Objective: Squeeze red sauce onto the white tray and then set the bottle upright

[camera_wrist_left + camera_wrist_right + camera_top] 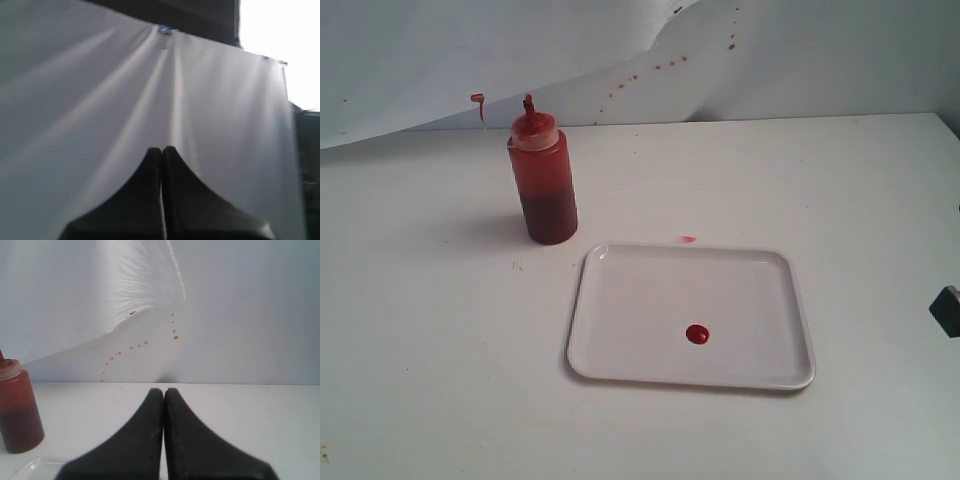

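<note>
White tray (620, 300) lay flat. The bottle (543, 190) stood upright on its base at the tray's 10 o'clock, near it but apart, with the tethered cap (477, 98) off the nozzle. Red sauce (697, 334) sat as one round blob just off tray centre toward 6 o'clock. Both steps judged done, so the only care needed was to hold the arms clear of the bottle. Left gripper (161, 150) and right gripper (163, 391) had jaws pressed together, empty. White table (440, 350) was matte. The wrinkled backdrop sheet (440, 60) carried splatter spots (655, 68). A pink smear (688, 239) lay just past the tray's 12 o'clock rim.
</note>
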Action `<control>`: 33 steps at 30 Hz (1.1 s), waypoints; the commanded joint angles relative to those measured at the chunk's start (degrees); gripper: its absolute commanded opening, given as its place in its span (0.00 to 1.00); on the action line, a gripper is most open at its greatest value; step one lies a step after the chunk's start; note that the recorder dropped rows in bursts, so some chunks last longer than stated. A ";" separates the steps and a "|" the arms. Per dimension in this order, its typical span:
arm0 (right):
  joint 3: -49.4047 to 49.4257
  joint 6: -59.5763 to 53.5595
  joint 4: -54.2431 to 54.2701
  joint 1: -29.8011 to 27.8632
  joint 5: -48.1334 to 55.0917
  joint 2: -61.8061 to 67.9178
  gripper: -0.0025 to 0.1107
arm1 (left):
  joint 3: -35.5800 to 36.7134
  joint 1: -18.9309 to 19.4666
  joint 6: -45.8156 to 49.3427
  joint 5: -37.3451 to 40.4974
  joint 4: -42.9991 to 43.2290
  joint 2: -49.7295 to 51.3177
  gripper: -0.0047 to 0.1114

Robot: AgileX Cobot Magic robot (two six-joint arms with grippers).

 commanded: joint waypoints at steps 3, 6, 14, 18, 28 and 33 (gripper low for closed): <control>0.42 0.04 -0.83 -0.02 -0.25 -0.35 0.02 | 4.53 -0.21 50.18 31.06 -35.73 -0.13 0.04; 0.42 0.04 -0.83 -0.02 -0.25 -0.35 0.02 | 6.49 -0.13 53.32 34.30 -37.75 -0.13 0.04; 0.42 0.04 -0.83 -0.02 -0.25 -0.35 0.02 | 11.25 -0.13 51.77 36.84 -37.00 -0.13 0.04; 0.42 0.04 -0.83 -0.02 -0.25 -0.35 0.02 | 13.09 -0.13 51.41 37.57 -36.42 -0.13 0.04; 0.42 0.04 -0.83 -0.02 -0.25 -0.35 0.02 | 14.05 -0.13 53.41 36.20 -36.58 -0.13 0.04; 0.42 0.04 -0.83 -0.02 -0.25 -0.35 0.02 | 14.05 -0.13 54.56 36.20 -36.45 -0.13 0.04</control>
